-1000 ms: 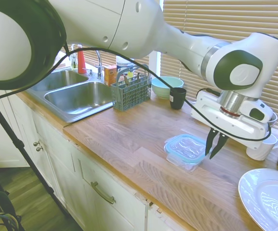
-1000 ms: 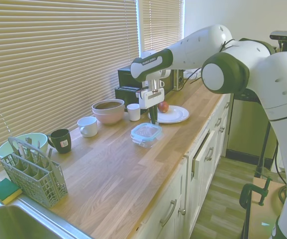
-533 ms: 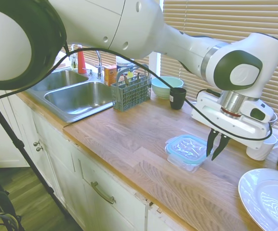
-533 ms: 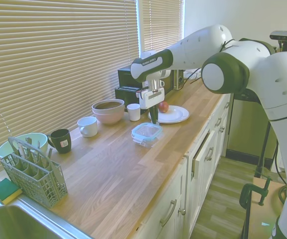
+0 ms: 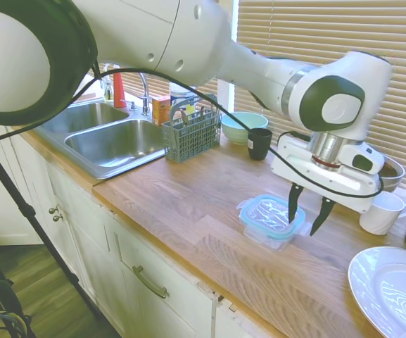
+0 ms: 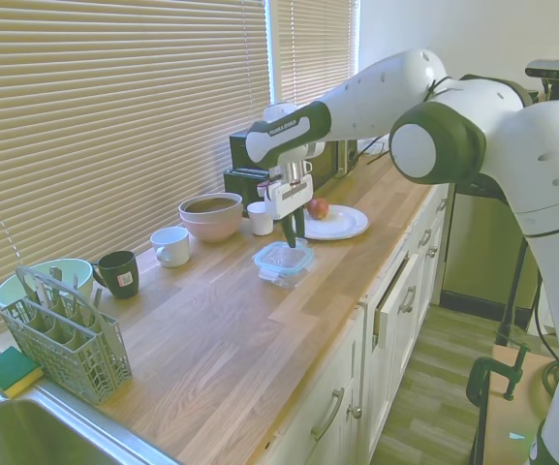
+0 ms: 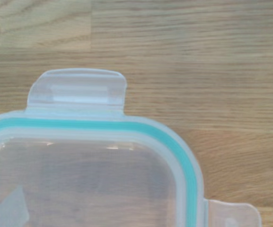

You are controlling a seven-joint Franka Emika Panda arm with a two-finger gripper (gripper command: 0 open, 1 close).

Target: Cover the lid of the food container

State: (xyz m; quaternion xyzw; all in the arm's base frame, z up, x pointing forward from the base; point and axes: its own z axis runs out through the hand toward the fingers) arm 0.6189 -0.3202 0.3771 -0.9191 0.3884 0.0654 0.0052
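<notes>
Butcher-block wooden countertop (image 5: 188, 204) fills the kitchen scene; near its front edge the flat clear plastic lid with teal rim seal (image 5: 271, 214) lies on the shallow clear glass food container (image 5: 264, 234). Above its 3 o'clock edge hangs the white arm's black two-finger gripper (image 5: 307, 214), jaws apart, empty. Seating appears the step in hand; next, likely pressing the tabs down.

The lid (image 5: 271, 214), clear with a teal rim seal and snap tabs sticking out, sat flat on top of the food container (image 5: 266, 235), a shallow clear glass dish resting on the wooden counter near its front edge.
</notes>
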